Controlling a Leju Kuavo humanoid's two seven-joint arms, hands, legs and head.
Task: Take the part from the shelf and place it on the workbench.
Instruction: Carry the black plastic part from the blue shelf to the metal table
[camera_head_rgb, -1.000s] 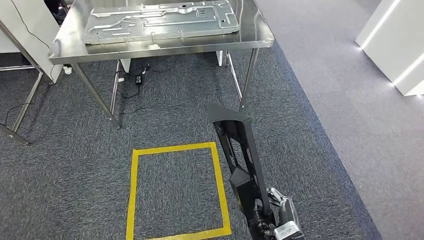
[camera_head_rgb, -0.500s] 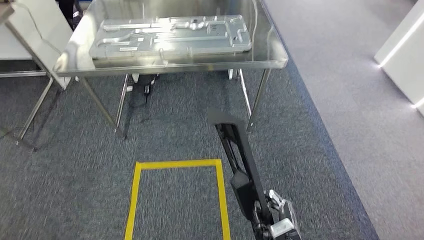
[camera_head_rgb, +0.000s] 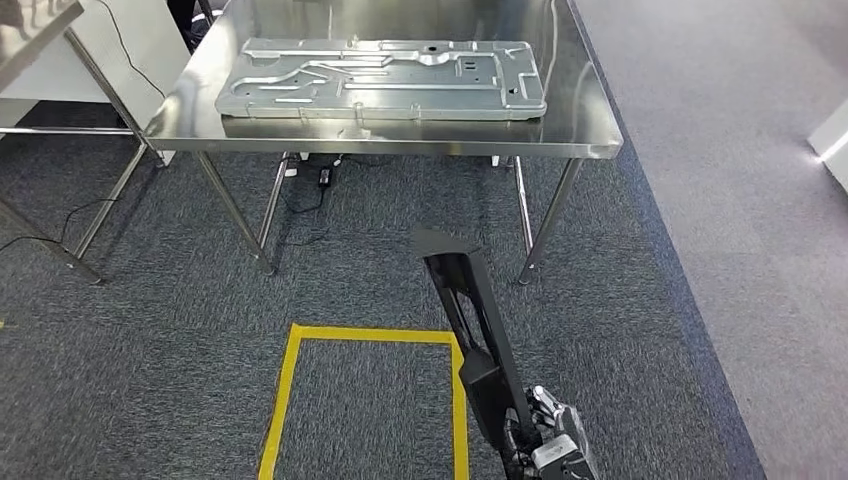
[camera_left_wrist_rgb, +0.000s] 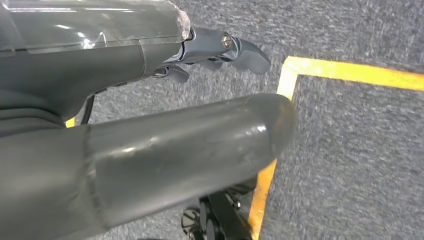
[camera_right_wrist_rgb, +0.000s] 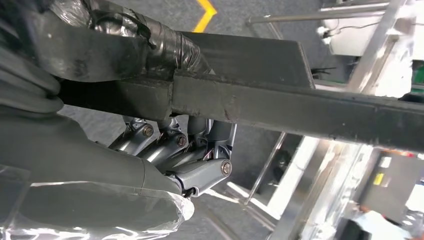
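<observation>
**Black part held low, workbench up top**

The part (camera_head_rgb: 478, 330) is a long, narrow black metal bracket with open cut-outs, slanting from the bottom right of centre of the head view up toward mid-frame and ending in a flat angled plate. The workbench (camera_head_rgb: 400, 140) is a shiny steel table on thin legs, stretched across the upper middle of the frame, well apart from the part.

A large metal panel (camera_head_rgb: 385, 78) covers part of the counter (camera_head_rgb: 400, 140), leaving bare strips at the near edge and right end; open carpet (camera_head_rgb: 180, 330) lies before it; counter legs (camera_head_rgb: 545, 220) flank the underside gap.
</observation>
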